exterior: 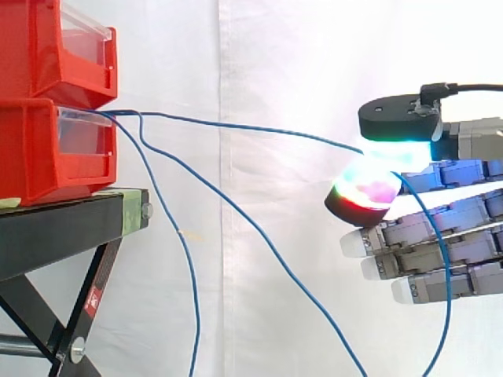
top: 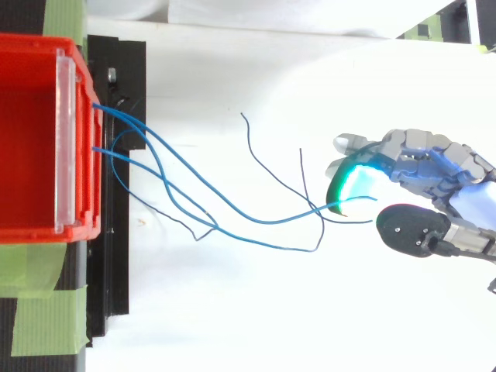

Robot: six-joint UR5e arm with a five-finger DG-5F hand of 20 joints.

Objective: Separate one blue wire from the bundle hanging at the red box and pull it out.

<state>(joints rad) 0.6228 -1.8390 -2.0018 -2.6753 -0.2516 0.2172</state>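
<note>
So the arm came in from the right edge in the side view, wrist about level, with the hand (exterior: 471, 212) pointing left toward the bins. It sat well apart from them, with open air in front of the white curtain (exterior: 275, 63) between the two.

Two of the fingertips (exterior: 363, 195) were closed against each other, one above and one below, glowing green, cyan and red where they met. The rest of the fingers were stretched out straight underneath, their pads plain white. From the top view the hand (top: 434, 163) looked the same: one bright green pad curled in, the others fanned out beside it.

The hand was pinching one blue wire (exterior: 236, 124) between those two glowing pads. That wire ran in a long, nearly straight line from the front of the lower red bin (exterior: 47, 149) to the pinch, then draped over the straight fingers and hung down past the bottom of the frame.

The other blue wires (exterior: 191, 275) came out of the same bin front and just sagged downward, away from the hand. The lower bin sat on the black stand (exterior: 55, 236) with the upper red bin (exterior: 47, 47) stacked on top.
</note>
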